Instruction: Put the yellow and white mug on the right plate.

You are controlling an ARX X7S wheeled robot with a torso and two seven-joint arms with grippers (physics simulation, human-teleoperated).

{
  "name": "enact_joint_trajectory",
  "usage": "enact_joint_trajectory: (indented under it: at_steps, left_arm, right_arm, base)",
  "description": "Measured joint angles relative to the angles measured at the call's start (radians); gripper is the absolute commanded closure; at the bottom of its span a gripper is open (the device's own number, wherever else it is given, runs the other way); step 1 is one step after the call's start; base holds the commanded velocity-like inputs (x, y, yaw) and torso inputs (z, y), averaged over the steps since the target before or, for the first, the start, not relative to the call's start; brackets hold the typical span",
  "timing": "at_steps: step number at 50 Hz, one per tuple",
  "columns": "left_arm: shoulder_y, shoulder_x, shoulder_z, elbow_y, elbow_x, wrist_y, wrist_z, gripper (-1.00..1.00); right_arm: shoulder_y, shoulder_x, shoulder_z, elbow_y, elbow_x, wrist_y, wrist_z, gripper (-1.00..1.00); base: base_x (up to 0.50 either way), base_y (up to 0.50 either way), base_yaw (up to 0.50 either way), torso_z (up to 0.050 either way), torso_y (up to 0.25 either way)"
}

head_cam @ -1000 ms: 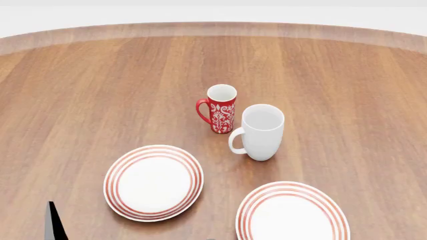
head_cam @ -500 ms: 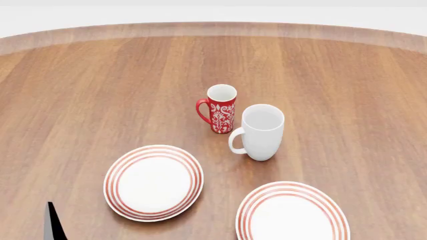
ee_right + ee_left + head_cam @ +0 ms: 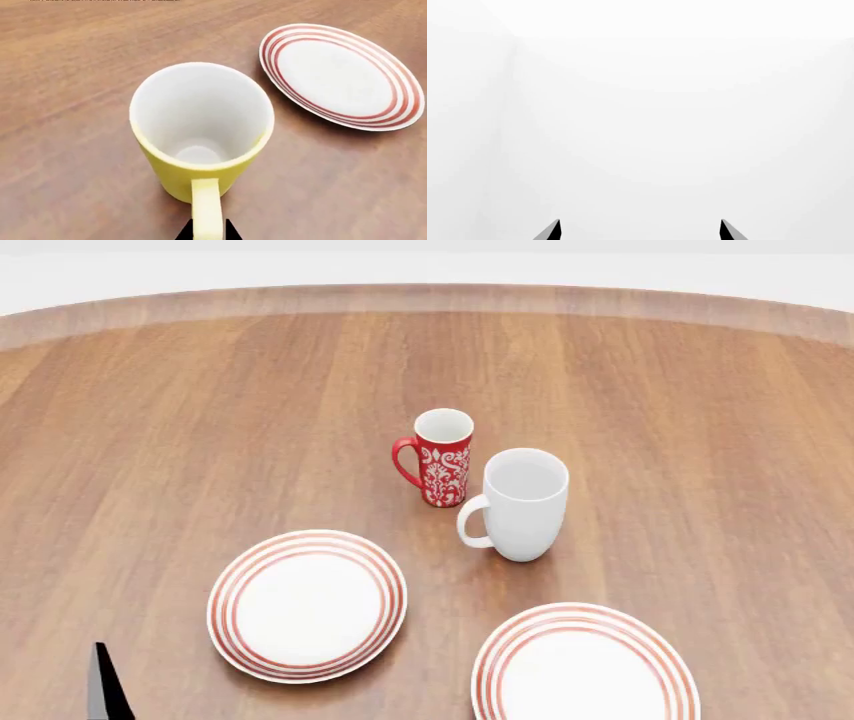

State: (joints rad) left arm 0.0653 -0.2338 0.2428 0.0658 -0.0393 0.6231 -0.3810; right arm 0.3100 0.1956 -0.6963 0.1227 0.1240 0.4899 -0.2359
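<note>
At the bottom edge of the right wrist frame the right gripper (image 3: 207,231) shows only two dark tips flanking the handle of the yellow and white mug (image 3: 200,131); whether they clamp it I cannot tell. The mug stands upright on the wooden table (image 3: 60,100), mouth up, handle toward the gripper. A red-ringed plate (image 3: 340,75) lies at upper right, and the left gripper (image 3: 639,231), tips wide apart, faces blank white.

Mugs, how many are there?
3. The red mug and the white mug stand side by side beyond the plates. The yellow and white mug shows only in the right wrist view.
</note>
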Motion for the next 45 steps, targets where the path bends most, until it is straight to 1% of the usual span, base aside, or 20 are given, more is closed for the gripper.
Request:
enact_joint_trajectory:
  at_steps: [15,29,37,45]
  left_arm:
    - [-0.005,-0.004,0.005,-0.006,-0.004,-0.006,-0.007,-1.0]
    - [-0.004,-0.009,0.011,0.0,-0.002,-0.014,-0.014,-1.0]
    - [-0.002,-0.012,0.015,0.003,0.0,-0.016,-0.017,-1.0]
    - [-0.003,-0.015,0.019,0.001,0.0,-0.017,-0.02,-1.0]
  right_arm:
    - [0.01,0.004,0.0,0.015,0.018,-0.016,0.009,1.0]
    - [0.088,0.011,0.086,-0.024,0.044,0.004,0.04,1.0]
    - [0.134,0.048,0.141,-0.067,0.059,0.038,0.053,1.0]
    - [0.159,0.109,0.192,-0.126,0.069,0.085,0.065,1.0]
  base:
    - [0.0,0.0,0.0,0.0,0.0]
    - [0.0,0.0,0.0,0.0,0.0]
    - [0.0,0.0,0.0,0.0,0.0]
    - [0.0,0.0,0.0,0.0,0.0]
